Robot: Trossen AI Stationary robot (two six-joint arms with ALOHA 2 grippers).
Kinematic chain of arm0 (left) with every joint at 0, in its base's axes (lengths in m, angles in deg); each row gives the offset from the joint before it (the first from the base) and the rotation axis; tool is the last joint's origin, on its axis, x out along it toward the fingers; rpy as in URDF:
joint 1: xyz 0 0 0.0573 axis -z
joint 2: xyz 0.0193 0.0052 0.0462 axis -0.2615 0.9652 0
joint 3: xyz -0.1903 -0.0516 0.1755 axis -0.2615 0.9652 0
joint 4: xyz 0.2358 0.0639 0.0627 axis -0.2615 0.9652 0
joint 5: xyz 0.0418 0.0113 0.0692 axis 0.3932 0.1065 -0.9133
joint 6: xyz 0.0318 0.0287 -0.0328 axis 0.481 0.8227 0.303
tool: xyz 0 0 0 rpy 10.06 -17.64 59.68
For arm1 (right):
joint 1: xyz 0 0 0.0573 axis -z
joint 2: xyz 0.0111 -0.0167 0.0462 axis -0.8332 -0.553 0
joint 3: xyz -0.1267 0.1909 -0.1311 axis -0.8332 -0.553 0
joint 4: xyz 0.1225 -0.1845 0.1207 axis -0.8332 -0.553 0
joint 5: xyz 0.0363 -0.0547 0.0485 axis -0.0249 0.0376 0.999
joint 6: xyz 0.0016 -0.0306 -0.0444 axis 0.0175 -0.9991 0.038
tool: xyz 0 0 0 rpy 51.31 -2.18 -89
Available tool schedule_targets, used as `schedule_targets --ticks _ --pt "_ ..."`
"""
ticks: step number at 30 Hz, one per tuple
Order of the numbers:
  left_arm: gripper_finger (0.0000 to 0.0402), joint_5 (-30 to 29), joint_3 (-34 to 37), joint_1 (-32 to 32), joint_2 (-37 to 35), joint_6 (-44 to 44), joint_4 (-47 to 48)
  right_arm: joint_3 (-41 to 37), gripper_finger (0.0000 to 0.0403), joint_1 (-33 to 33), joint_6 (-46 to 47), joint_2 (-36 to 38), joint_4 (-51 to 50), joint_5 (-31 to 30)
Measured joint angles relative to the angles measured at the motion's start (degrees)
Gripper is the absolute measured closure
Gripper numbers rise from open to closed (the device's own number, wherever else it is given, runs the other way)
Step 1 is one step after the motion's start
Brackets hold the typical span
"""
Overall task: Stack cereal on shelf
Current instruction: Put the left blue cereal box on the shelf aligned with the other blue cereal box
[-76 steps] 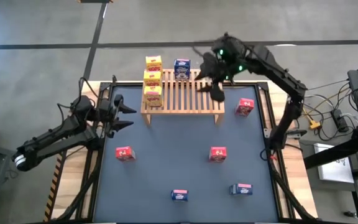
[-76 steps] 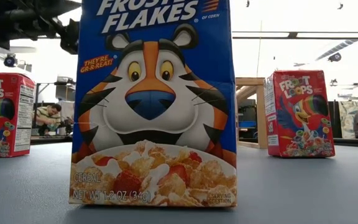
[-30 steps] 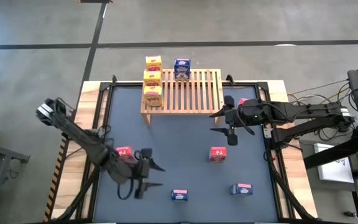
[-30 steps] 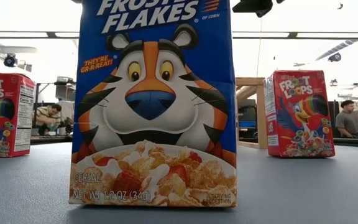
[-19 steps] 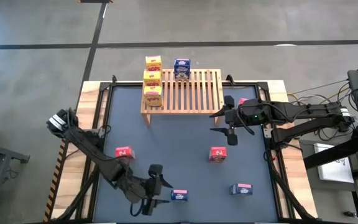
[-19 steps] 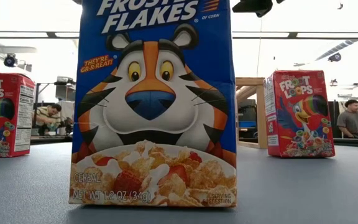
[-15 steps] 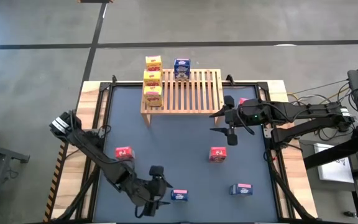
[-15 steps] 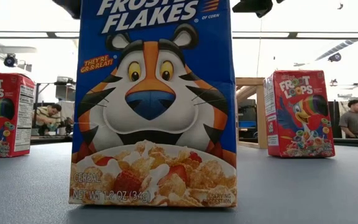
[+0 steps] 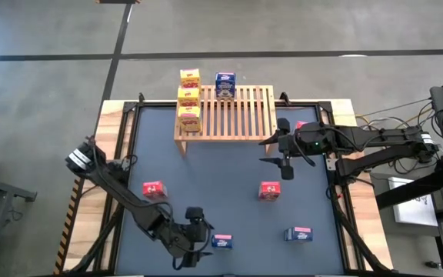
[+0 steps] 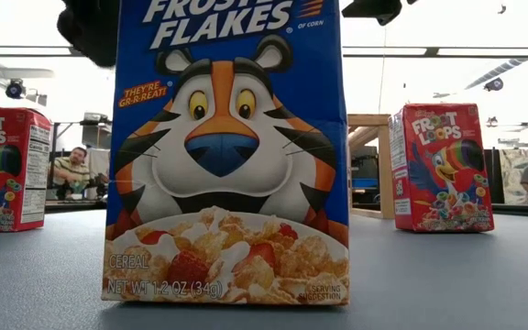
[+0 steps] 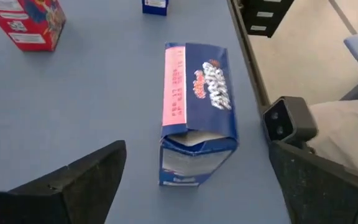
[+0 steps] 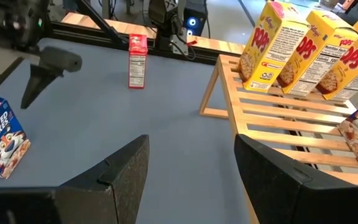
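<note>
Well clear of the shelf (image 9: 225, 114), near the table's front edge, we see our left gripper (image 9: 193, 245) with jaws spread, just beside a standing blue cereal box (image 11: 197, 109); our right gripper (image 9: 274, 151) waits open nearer the shelf.

Light was even and soft from overhead; shadows on the blue table (image 9: 229, 165) stayed faint. In the low view, bright ceiling strips and a washed-out background glared behind the big blue cereal box (image 10: 227, 151), leaving the room beyond hazy. Both wrist views were sharp centrally, their near fingers dark and slightly blurred.
</note>
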Motion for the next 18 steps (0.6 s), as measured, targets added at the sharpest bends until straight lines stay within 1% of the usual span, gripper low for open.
schedule_targets --ticks 3,9,13,18 --pt "0.0028 -0.25 0.6 -0.03 2.22 0.79 -4.56 0.0 0.0177 0.0 -0.03 0.0 0.53 0.0" --pt "0.0055 -0.72 0.72 -0.03 4.94 0.72 -6.68 0.01 0.0177 0.0 -0.31 0.0 1.01 -0.02" --pt "0.0086 -0.83 0.72 -0.11 6.16 0.51 -7.01 0.02 0.0177 0.0 -0.37 0.0 1.03 0.0" --pt "0.0138 -1.44 0.74 -0.31 6.27 0.85 -7.03 0.02 0.0177 0.0 -0.39 0.0 1.03 0.0"
